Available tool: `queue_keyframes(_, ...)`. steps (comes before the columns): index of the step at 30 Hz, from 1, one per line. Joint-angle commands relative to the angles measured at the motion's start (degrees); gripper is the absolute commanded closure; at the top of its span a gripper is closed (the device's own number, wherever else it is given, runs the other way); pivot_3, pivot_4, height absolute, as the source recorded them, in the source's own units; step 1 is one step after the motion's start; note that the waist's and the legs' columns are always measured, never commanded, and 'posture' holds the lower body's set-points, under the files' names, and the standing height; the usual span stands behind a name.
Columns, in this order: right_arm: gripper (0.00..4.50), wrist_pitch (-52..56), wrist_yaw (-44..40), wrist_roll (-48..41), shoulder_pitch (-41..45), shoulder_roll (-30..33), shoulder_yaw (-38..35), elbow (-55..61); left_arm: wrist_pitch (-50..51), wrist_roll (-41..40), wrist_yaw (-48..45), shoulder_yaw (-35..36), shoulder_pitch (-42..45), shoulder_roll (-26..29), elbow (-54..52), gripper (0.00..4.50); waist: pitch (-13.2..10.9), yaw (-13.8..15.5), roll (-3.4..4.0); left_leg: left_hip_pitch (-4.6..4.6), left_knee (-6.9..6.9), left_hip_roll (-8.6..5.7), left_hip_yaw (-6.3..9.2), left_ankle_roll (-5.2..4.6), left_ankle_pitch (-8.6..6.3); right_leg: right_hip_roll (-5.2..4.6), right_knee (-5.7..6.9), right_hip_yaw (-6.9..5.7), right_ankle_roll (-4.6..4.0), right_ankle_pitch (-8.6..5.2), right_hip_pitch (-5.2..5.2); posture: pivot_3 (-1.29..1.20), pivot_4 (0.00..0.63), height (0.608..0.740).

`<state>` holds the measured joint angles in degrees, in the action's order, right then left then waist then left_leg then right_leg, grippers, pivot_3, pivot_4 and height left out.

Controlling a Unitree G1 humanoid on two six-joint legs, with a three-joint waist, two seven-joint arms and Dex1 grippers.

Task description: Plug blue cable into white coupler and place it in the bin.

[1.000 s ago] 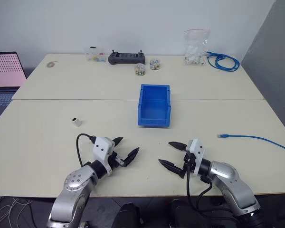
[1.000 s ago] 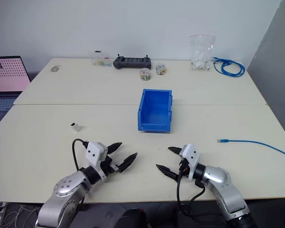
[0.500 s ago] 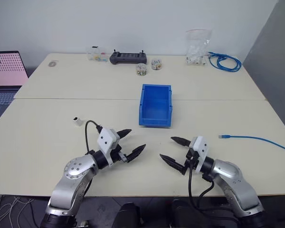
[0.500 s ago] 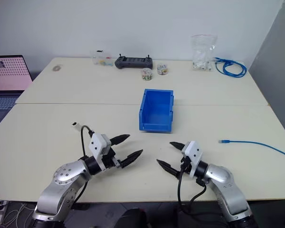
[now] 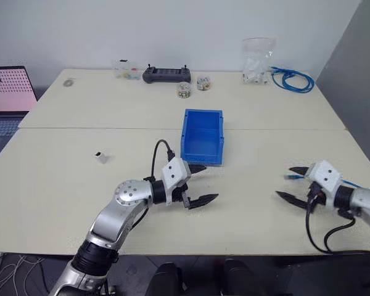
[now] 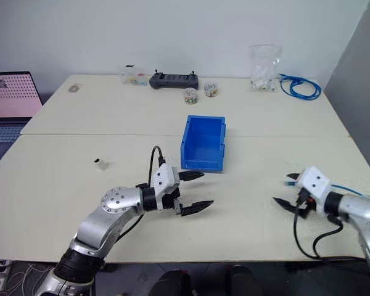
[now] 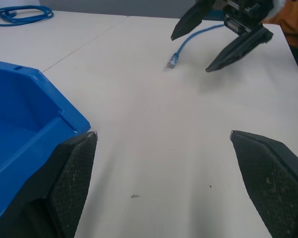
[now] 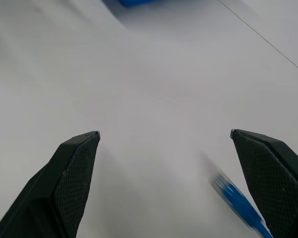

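The blue cable (image 5: pixel 354 184) lies on the table at the right, its clear plug (image 7: pixel 173 60) pointing toward the centre. My right gripper (image 5: pixel 285 182) is open and hovers just over the plug end (image 8: pixel 233 196), with nothing between its fingers. The bin (image 5: pixel 201 158) stands upright in the middle of the table. My left gripper (image 5: pixel 205 183) is open and empty just in front of the bin's front lip, pointing to the right. The white coupler (image 5: pixel 100 156) sits alone on the table at the left, well away from both grippers.
Along the far edge stand a black controller (image 5: pixel 166 74), two small jars (image 5: pixel 182 90), a clear box (image 5: pixel 126 70), a plastic bag (image 5: pixel 256 58) and a coiled blue cable bundle (image 5: pixel 291 80). A laptop (image 5: pixel 9 92) is at the far left. A seam (image 5: pixel 80 128) joins the two tabletops.
My right gripper has swung far to the right, up to the cable's plug end. My left gripper has moved right and turned, now in front of the bin. Both stayed open.
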<state>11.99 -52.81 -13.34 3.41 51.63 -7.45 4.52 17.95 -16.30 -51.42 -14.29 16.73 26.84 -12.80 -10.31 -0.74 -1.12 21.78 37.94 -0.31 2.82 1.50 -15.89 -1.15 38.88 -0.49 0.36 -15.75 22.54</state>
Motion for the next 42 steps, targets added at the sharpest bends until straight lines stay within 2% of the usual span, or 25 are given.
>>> queue_keyframes(1,0.02,-7.44,-5.25,3.67,5.87,3.02,2.31,-9.73,-0.78,0.7,-1.1,-0.96,0.49,0.49,-1.45,0.0,-0.02,-0.07,-0.03,0.0,0.0,0.01,0.02,0.0,0.0,0.0,0.0,-0.01,0.0,0.0,-0.01,0.0,0.15,0.74)
queue_keyframes(6,0.02,-13.26,-12.91,8.09,16.05,5.09,8.25,-24.58,0.25,1.48,-0.93,-2.3,1.54,0.14,-3.04,0.0,-0.05,-0.13,-0.05,-0.02,0.02,-0.01,0.02,0.0,0.0,-0.01,-0.01,-0.02,-0.12,0.07,-0.05,0.0,0.15,0.74)
queue_keyframes(11,0.02,-16.85,-17.78,11.77,26.32,4.02,12.83,-37.23,0.33,2.03,-0.68,-3.04,2.07,-0.2,-3.38,0.0,-0.08,-0.25,0.01,-0.02,0.04,-0.01,0.0,0.01,0.0,-0.03,0.0,0.0,-0.27,0.16,-0.06,0.0,0.15,0.74)
queue_keyframes(14,0.46,-18.75,-19.61,13.55,29.95,3.11,14.84,-41.89,0.19,2.18,-0.49,-3.26,2.02,-0.31,-3.41,0.0,-0.1,-0.46,0.02,-0.03,0.04,0.0,0.0,0.01,0.01,-0.04,0.0,0.0,-0.28,0.16,-0.06,0.0,0.15,0.74)
queue_keyframes(28,3.9,-23.91,-23.4,17.33,36.5,-1.12,18.4,-49.96,1.1,2.32,-0.35,-2.51,1.99,0.77,-4.13,0.0,-0.11,-0.94,0.02,-0.26,0.05,0.01,-0.01,0.01,0.01,-0.07,0.01,0.03,-0.29,0.17,-0.26,0.0,0.15,0.74)
queue_keyframes(30,4.25,-25.04,-23.47,17.28,36.88,-1.7,18.31,-49.67,0.96,2.39,-0.63,-1.88,1.31,1.87,-4.38,0.0,-0.11,-1.01,0.02,-0.27,0.04,0.02,-0.01,0.01,0.01,-0.07,0.02,0.03,-0.29,0.17,-0.27,0.0,0.15,0.74)
queue_keyframes(34,4.26,-25.89,-25.65,15.97,35.96,-2.21,18.25,-45.47,-0.51,2.28,-2.39,0.31,-2.1,6.59,-5.33,0.0,-0.12,-1.13,0.03,-0.3,0.02,0.04,-0.01,0.02,0.01,-0.06,0.04,0.04,-0.3,0.17,-0.26,0.0,0.15,0.74)
queue_keyframes(38,4.26,-20.03,-30.23,11.03,31.08,-2.59,18.25,-28.98,-2.35,2.0,-3.32,4.65,-7.15,12.01,-5.59,0.0,-0.2,-0.99,0.15,-0.3,-0.02,0.08,0.04,0.01,0.01,-0.06,0.05,0.0,-0.35,0.14,-0.24,0.0,0.15,0.74)
queue_keyframes(42,4.26,-10.51,-26.15,8.31,27.57,-8.67,20.56,-10.19,-1.96,0.55,-4.01,10.55,-13.1,16.5,-5.68,0.0,-0.21,-0.85,0.17,-0.24,0.0,0.05,0.1,0.01,0.0,-0.1,0.05,-0.04,-0.34,0.14,-0.23,0.0,0.15,0.74)
